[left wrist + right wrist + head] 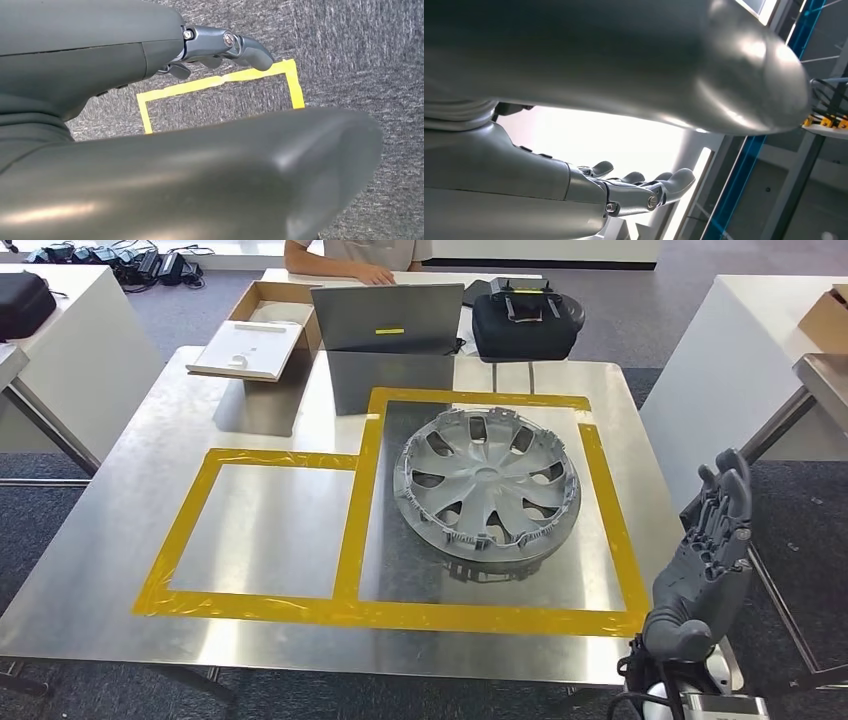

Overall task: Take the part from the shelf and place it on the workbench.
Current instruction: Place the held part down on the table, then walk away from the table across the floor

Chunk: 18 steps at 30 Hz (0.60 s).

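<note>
The part, a silver wheel cover (487,485), lies flat on the steel workbench (110,540) inside the larger yellow-taped rectangle (610,530). My right hand (710,550) is raised beside the bench's right edge, clear of the cover, fingers stretched upward with nothing in them. In the right wrist view the same hand (634,192) shows extended fingers against a bright ceiling. My left hand (220,47) hangs over grey carpet, fingers apart and empty, above a yellow tape outline (220,82) on the floor.
A smaller taped rectangle (180,540) lies left of the cover. At the bench's back stand a laptop (388,318), a black case (525,325) and an open cardboard box with a white tray (250,348). A person (355,258) sits behind. White tables flank both sides.
</note>
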Available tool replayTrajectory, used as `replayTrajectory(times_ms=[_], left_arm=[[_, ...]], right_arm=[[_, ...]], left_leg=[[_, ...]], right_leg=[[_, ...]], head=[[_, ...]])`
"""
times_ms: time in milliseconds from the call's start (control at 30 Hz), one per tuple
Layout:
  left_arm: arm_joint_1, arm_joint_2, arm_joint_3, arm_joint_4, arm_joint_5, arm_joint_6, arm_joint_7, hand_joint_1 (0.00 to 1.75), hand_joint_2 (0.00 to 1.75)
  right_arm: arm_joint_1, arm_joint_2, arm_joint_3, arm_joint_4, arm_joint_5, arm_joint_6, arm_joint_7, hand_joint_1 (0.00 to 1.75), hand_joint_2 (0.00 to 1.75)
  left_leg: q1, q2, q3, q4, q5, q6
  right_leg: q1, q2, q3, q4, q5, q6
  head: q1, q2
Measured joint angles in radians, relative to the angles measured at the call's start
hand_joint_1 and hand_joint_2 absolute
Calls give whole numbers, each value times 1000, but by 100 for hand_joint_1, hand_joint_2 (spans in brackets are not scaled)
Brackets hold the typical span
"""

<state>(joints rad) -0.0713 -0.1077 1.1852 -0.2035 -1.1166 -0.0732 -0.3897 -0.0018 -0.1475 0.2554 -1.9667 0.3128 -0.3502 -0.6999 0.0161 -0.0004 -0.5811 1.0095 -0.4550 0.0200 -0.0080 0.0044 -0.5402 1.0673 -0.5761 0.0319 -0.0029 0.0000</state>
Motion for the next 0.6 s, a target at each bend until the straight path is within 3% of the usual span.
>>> replayTrajectory(times_ms=[67, 100, 133, 167, 267, 333, 433, 467, 533, 600], left_arm=[[0, 0, 0, 0, 0, 0, 0, 0, 0], [0, 0, 0, 0, 0, 0, 1, 0, 0], [0, 0, 1, 0, 0, 0, 1, 0, 0], [0, 0, 1, 0, 0, 0, 1, 0, 0], [-1, 0, 2, -1, 0, 0, 1, 0, 0], [-1, 1, 3, -3, 0, 0, 1, 0, 0], [0, 1, 6, -4, 0, 0, 1, 0, 0], [0, 1, 7, -3, 0, 0, 1, 0, 0], [0, 1, 7, -3, 0, 0, 1, 0, 0], [0, 1, 7, -4, -2, 0, 1, 0, 0]], right_arm=[[8, -2, -1, -2, 0, 0, 0, 0, 0], [12, -3, -2, -2, 0, 0, 1, 0, 0], [16, -4, -2, -2, 0, 0, 1, 0, 0], [19, -4, -2, -2, 0, 0, 1, 0, 0], [21, -5, -2, -3, 0, 0, 1, 0, 0], [23, -5, -2, -6, 0, 0, 1, 0, 0], [24, -5, -2, -10, 0, 0, 1, 0, 0], [24, -5, -2, -11, 0, 0, 1, 0, 0], [29, -5, -2, -11, -3, 0, 2, 0, 0], [48, -5, -7, -11, -12, 5, 2, 0, 0]], left_leg=[[1, 3, -3, -1, 2, 2], [2, 4, -5, -1, 2, 1], [3, 4, -6, 0, 3, -1], [5, 5, -8, 2, 5, -4], [15, 3, -17, 13, 7, -22], [14, -1, -23, 20, 12, -40], [15, -4, -32, 17, 21, -65], [16, -4, -40, 28, 8, -70], [17, -3, -73, 113, -67, -73], [13, -2, -113, 247, -151, -72]], right_leg=[[-5, 0, -58, 126, -68, 6], [-8, 0, -85, 184, -89, 10], [-11, 0, -99, 214, -90, 14], [-15, 0, -96, 207, -72, 17], [-25, 0, -1, 25, 22, 29], [-23, 5, 27, -37, 41, 18], [-19, 8, 7, -36, 48, -18], [-19, 7, 0, -37, 55, -28], [-17, 3, -18, -39, 72, -44], [-9, 1, -38, -37, 87, -51]], head=[[4, 0], [5, 0], [5, 0], [5, 0], [8, 0], [10, 0], [8, 0], [6, 0], [0, 0], [-5, 0]])
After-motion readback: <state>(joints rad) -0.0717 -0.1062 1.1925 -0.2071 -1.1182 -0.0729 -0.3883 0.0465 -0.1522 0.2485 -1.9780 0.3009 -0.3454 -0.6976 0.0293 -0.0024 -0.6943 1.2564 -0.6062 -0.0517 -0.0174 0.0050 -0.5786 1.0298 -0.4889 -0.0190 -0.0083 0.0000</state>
